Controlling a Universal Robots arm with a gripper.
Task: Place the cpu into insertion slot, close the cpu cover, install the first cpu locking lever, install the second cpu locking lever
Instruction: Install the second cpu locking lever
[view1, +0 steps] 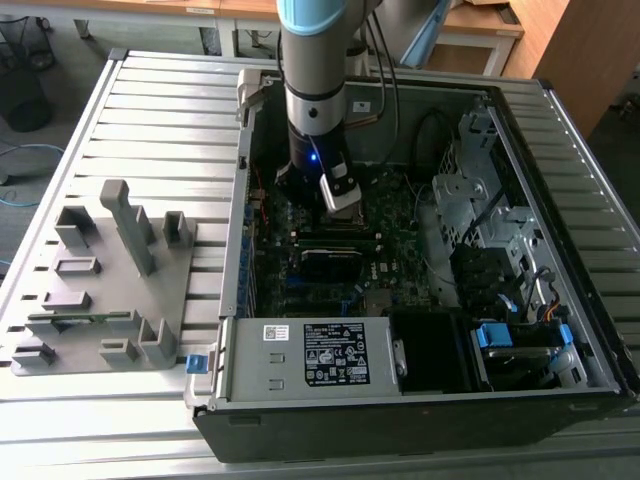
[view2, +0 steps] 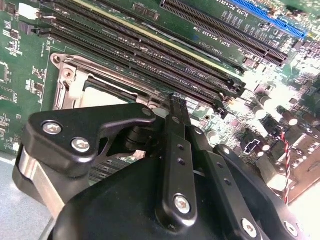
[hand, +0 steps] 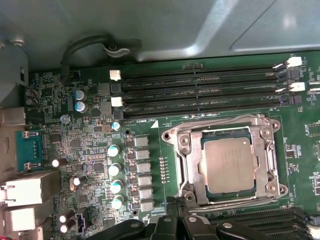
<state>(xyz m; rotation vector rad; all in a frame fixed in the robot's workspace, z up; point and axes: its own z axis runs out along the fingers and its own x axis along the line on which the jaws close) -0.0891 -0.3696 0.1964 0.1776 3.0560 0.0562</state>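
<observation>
The cpu (hand: 229, 164) lies flat in the insertion slot (hand: 278, 150) on the green motherboard. Its dull silver top shows through the square cut-out of the cpu cover (hand: 192, 172). The cover lies down flat around it. A thin metal lever rod (hand: 215, 121) runs along the socket edge nearest the memory slots. My gripper (view2: 175, 100) is shut with nothing in it. Its black tip hangs right over one corner of the socket (view2: 65, 80), next to the cpu (view2: 102, 95). In the exterior view the gripper (view1: 340, 200) points down inside the open computer case.
Long black memory slots (hand: 200, 92) run beside the socket. Upright capacitors (hand: 114, 170) and rear ports (hand: 25, 190) stand on another side. A power supply (view1: 330, 355) and a metal drive cage (view1: 480, 200) crowd the case. A grey fixture (view1: 100, 290) sits on the exterior view's left.
</observation>
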